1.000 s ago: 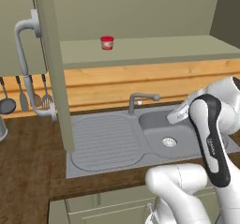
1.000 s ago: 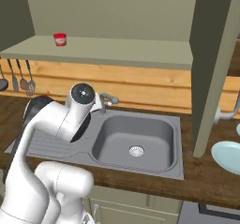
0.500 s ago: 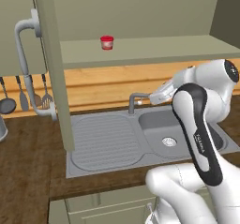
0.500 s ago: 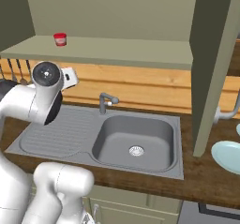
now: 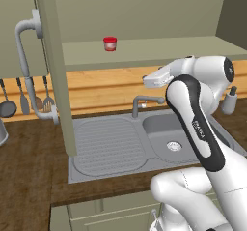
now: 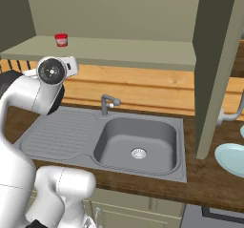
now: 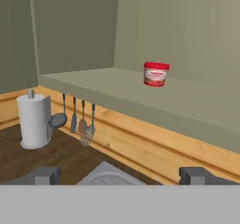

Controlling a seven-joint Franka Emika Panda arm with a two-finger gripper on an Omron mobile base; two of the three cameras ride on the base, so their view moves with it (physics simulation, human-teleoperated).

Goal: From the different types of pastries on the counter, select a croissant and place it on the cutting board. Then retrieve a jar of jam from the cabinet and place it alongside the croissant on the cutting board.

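Jaws of the gripper (image 7: 120,174) stand wide apart with nothing between them, their two dark fingertips (image 7: 44,175) low in the hand view. Beyond and above them, the jar of jam (image 7: 156,74) stands upright on the cabinet shelf (image 7: 103,85), well apart from the gripper and a little to the right of the midline between the tips. From the left base view, the jar of jam (image 5: 110,43) sits alone on the shelf inside the open cabinet (image 5: 50,65), above the steel sink (image 5: 159,128). The white arm (image 5: 195,123) rises over the sink with its elbow bent, the hand held below shelf level and aimed toward the jar. Left of the jar, below the shelf, utensils (image 7: 78,120) hang on the wall beside a paper towel roll (image 7: 33,120) on the counter (image 7: 56,157).
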